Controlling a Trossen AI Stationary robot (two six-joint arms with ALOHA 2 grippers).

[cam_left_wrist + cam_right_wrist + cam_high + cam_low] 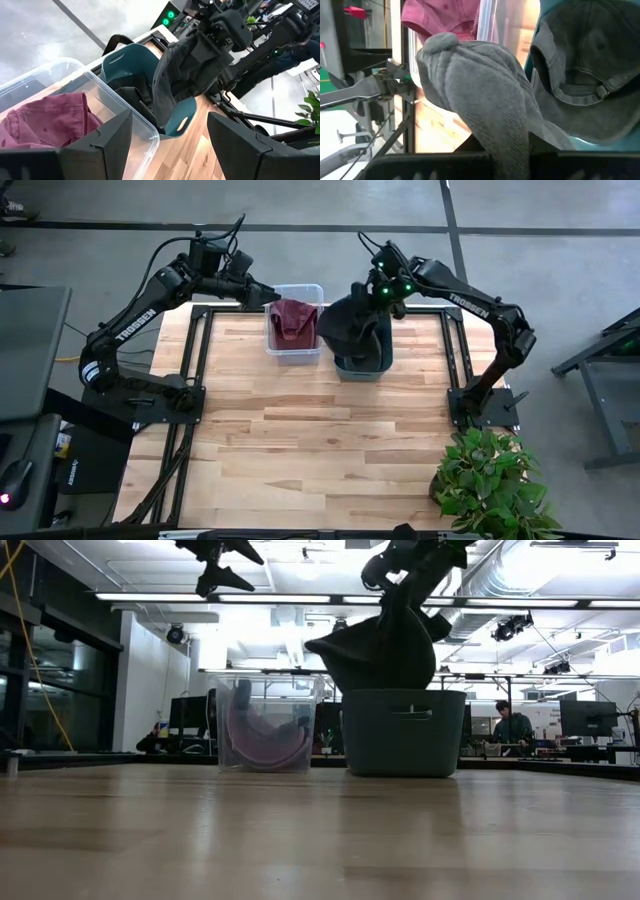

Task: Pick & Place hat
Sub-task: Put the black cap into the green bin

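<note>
High view: your right gripper (pixel 378 292) sat above the teal bin (pixel 362 360) at the far side of the table (pixel 330 440), pinching a dark grey hat (pixel 350 325) that draped down onto the bin. Just beside it, the clear bin (pixel 295 325) held a maroon hat (pixel 293 320). Your left gripper (pixel 268 295) hovered at the clear bin's far left corner, carrying nothing. A potted plant (pixel 490 480) stood at the table's near right corner.

Low view: the dark grey hat (pixel 385 645) hung from the right gripper (pixel 410 565), its lower edge at the rim of the teal bin (pixel 403 732). The clear bin (pixel 270 725) stood to its left with the maroon hat (pixel 265 740) showing through the wall. The left gripper (pixel 215 565) was up high with its fingers spread. A person (pixel 512 725) sat far behind the table.

Left wrist view: your left fingers (pixel 107 140) stood wide apart over the clear bin (pixel 145 135), with the maroon hat (pixel 50 120) inside. Beyond, the dark grey hat (pixel 185 75) hung over the teal bin (pixel 177 117), which held a second dark hat (pixel 132 97).

Right wrist view: the right fingers (pixel 420 167) were pressed on the knit dark grey hat (pixel 480 95). A grey cap (pixel 585 65) lay in the teal bin (pixel 600 145); the maroon hat (pixel 445 15) showed beyond.
</note>
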